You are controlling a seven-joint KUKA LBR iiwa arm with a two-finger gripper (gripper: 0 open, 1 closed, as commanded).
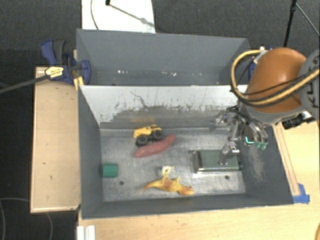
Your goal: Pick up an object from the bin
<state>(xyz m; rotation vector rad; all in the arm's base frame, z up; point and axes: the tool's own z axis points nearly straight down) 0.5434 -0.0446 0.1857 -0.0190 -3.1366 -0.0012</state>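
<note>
Camera view: the gripper (234, 150) hangs low over a flat grey-green framed slab (215, 162) at the bin's (150, 101) right, probably lining up a grasp. Whether its grip is open or closed cannot be told.

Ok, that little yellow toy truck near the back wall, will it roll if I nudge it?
Probably: the yellow toy truck seems to stand on dark wheels, so a lengthwise push may roll it. The reddish oblong piece lying beside it could block that side. It looks small, likely light.
</note>
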